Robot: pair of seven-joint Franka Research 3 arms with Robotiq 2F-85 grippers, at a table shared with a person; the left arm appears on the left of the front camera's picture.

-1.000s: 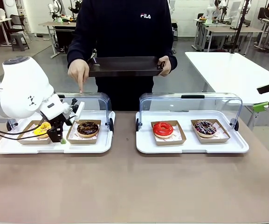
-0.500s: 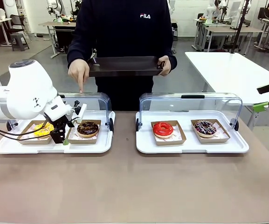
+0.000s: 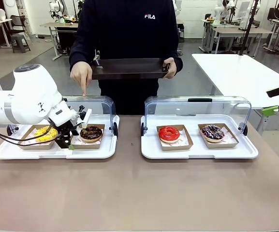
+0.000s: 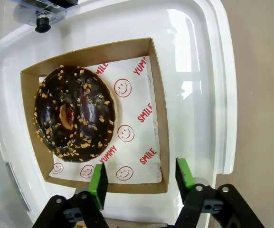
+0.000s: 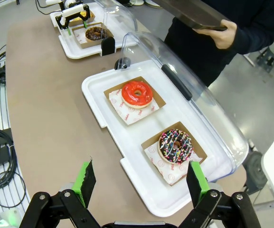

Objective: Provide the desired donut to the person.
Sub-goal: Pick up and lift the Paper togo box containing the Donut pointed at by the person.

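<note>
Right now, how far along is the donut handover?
Done: the person's hand points at the chocolate donut, cover up. In hand: left gripper straddles one wall of its box, jaws not yet clamped. Left: grip the box, lift it, deliver to the black tray.

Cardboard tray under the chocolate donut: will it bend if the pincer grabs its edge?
Probably a little: the cardboard tray has thin walls. The chocolate donut sits away from the left pincer, so that side may sag.

Lab hall, rows of worktables (image 3: 236, 72)
</note>
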